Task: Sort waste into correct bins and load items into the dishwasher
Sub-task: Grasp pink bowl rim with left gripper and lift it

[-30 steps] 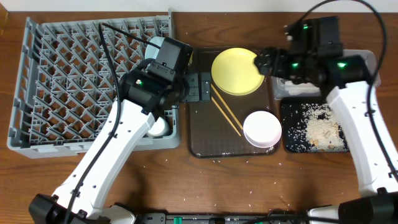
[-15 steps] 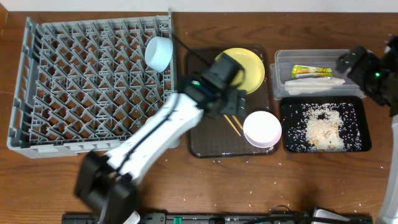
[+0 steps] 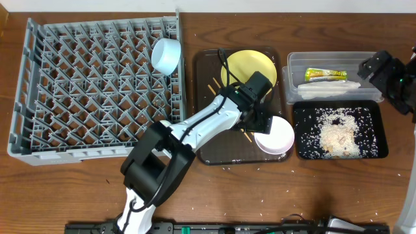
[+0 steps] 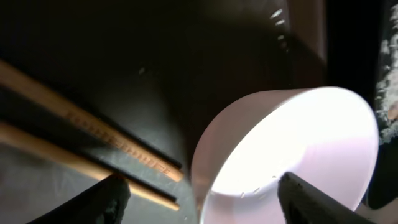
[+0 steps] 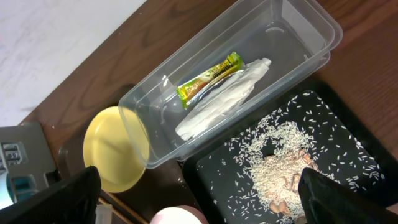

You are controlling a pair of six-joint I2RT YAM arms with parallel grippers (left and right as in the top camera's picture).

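Observation:
My left gripper [image 3: 265, 125] [image 4: 202, 200] is open astride the back-left rim of the white bowl [image 3: 275, 136] [image 4: 292, 143], one finger inside it and one outside. Beside the bowl lie the chopsticks [image 3: 216, 84] [image 4: 81, 140], and the yellow plate [image 3: 246, 65] [image 5: 115, 149] rests behind them. The light blue bowl [image 3: 166, 55] stands in the grey dishwasher rack [image 3: 84, 91]. My right gripper [image 3: 378, 65] [image 5: 199, 180] hangs open and empty above the bins. The clear tub [image 3: 296, 62] [image 5: 292, 28] holds the yellow-green wrapper [image 3: 327, 74] [image 5: 208, 78] and the white wrapper [image 3: 325, 91] [image 5: 217, 102]. Rice scraps [image 3: 338, 133] [image 5: 280, 168] cover the black tray [image 3: 377, 146].
A dark brown serving tray [image 3: 218, 148] under plate, chopsticks and white bowl sits between the rack and the bins. My left arm stretches across it from the front. Stray rice grains dot the wooden table [image 3: 325, 188] near the front.
My left arm swung from the rack across to the white bowl, leaving the blue bowl in the rack. My right arm pulled back from the plate to the far right.

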